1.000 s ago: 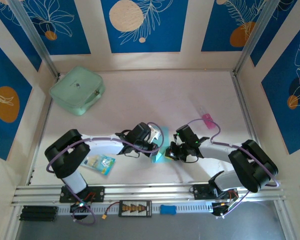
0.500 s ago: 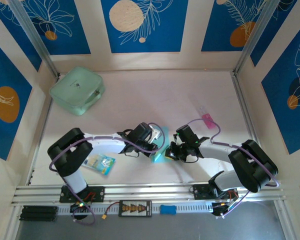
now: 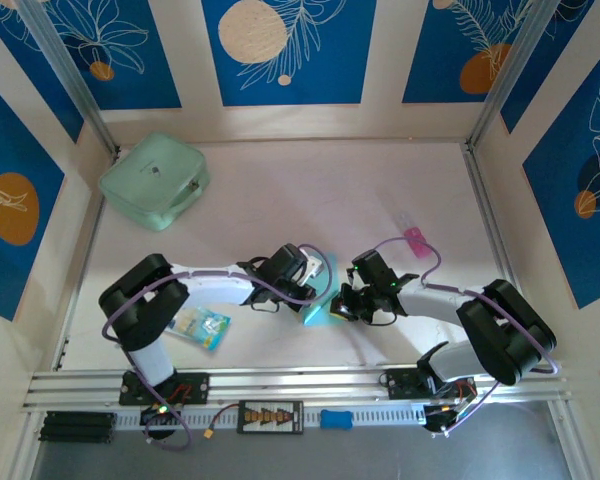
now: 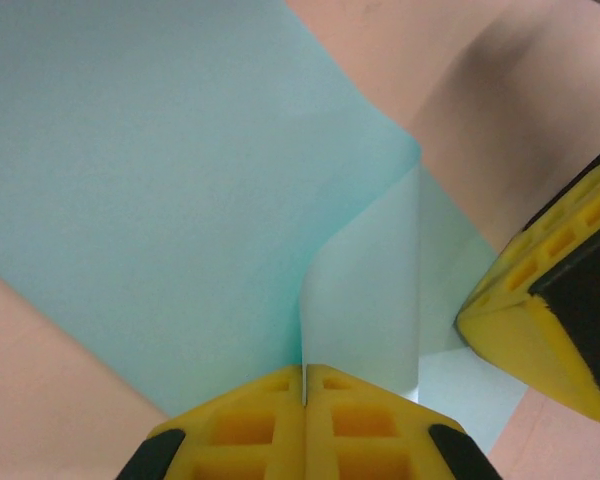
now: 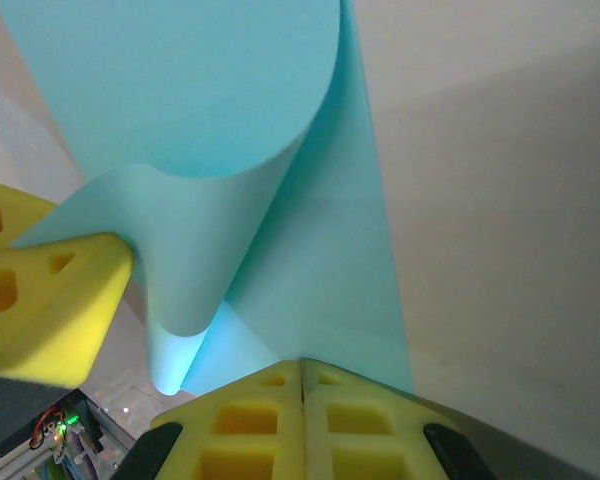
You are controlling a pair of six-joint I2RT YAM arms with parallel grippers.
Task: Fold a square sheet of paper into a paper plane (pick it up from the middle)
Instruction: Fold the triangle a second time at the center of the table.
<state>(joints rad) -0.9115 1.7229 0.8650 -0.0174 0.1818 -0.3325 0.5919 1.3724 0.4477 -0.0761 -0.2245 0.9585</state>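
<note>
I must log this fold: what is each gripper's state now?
Left gripper: closed, pinching a flap of the square sheet of paper.
Right gripper: closed on the same sheet's edge.

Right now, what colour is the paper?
The paper is plain light blue, clearest in the left wrist view.

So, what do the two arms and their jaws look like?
The left arm and right arm have white links and bulky black joints. A thin purple cable runs loosely along each. The jaws are yellow wedge-shaped pads with moulded hollows, backed in black.
</note>
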